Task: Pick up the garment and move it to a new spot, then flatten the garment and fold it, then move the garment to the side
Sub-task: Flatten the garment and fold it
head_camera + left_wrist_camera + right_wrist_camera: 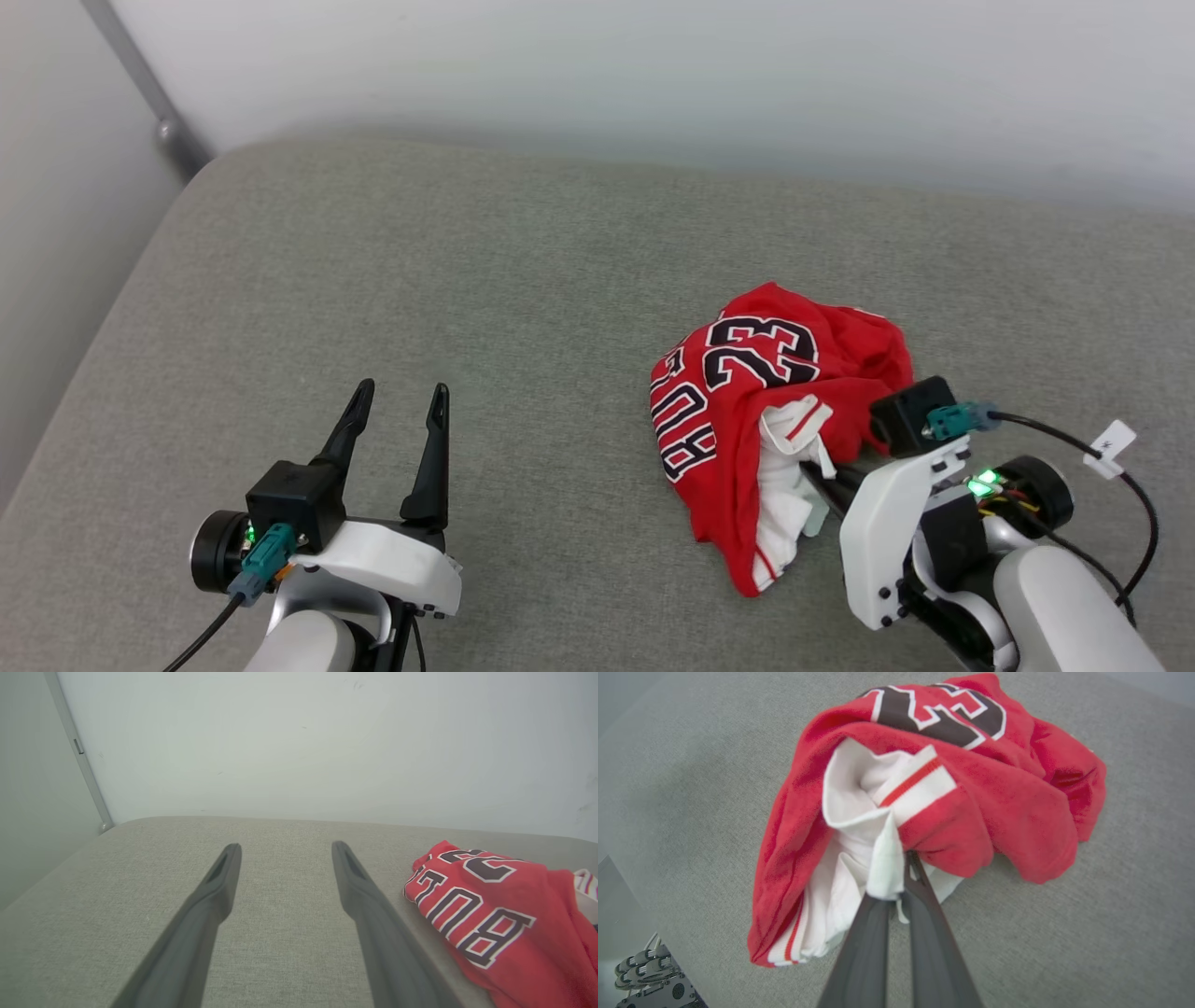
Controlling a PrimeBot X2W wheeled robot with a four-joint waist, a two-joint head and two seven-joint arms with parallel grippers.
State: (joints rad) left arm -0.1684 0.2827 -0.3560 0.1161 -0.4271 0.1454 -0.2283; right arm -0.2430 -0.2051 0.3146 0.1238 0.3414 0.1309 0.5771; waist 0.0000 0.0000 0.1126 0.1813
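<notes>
The right gripper is pinching a white fold at the near edge of the red BULLS 23 jersey, with its fingers pressed together on the cloth. The jersey is lying crumpled on the cushion, its long axis running away from those fingertips and its print facing up and leftward. Well apart to the left, the left gripper is hovering spread, gripping nothing. Open grey cushion is stretching ahead to the white wall. A metal pole is standing beyond its rounded far-left corner.
</notes>
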